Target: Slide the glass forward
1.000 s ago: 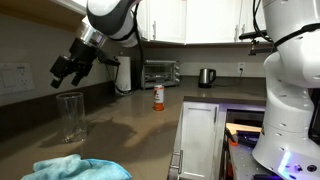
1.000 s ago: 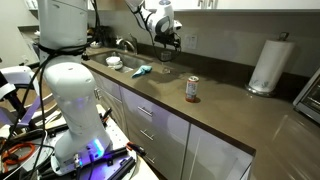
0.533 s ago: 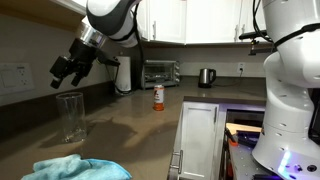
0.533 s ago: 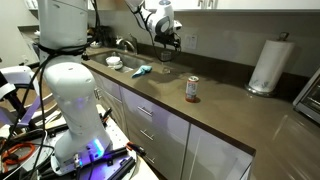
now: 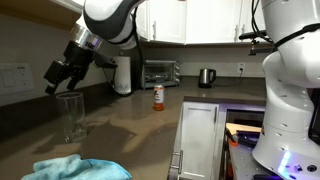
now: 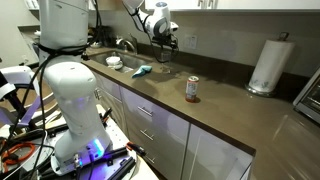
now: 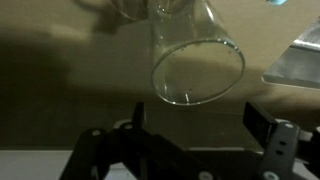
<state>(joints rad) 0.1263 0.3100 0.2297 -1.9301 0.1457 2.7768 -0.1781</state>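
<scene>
Item 1, gripper (image 5: pixel 57 82): in an exterior view it hangs just above the rim of the glass (image 5: pixel 70 118), tilted, with the arm running off toward 1 o'clock. In the wrist view the two fingers (image 7: pixel 136 118) stand wide apart, wider than the glass mouth, and grip nothing. No contact with the glass is visible.

Item 2, the glass: upright on the dark countertop (image 5: pixel 130 125), at 5 o'clock from the gripper. In the wrist view its rim (image 7: pixel 197 72) sits at 12 o'clock from the gap between the fingers, and the glass appears empty. In an exterior view (image 6: pixel 165 54) it stands toward the back of the counter, directly under the gripper (image 6: pixel 165 42); detail there is too small to judge.

Item 3, surroundings: a blue cloth (image 5: pixel 75 168) lies near the glass at 6 o'clock. A small orange-labelled can (image 5: pixel 157 96) stands well apart at 2 o'clock, upright. A paper towel roll (image 5: pixel 123 75), a toaster oven (image 5: pixel 160 72) and a kettle (image 5: pixel 206 77) line the back wall.
</scene>
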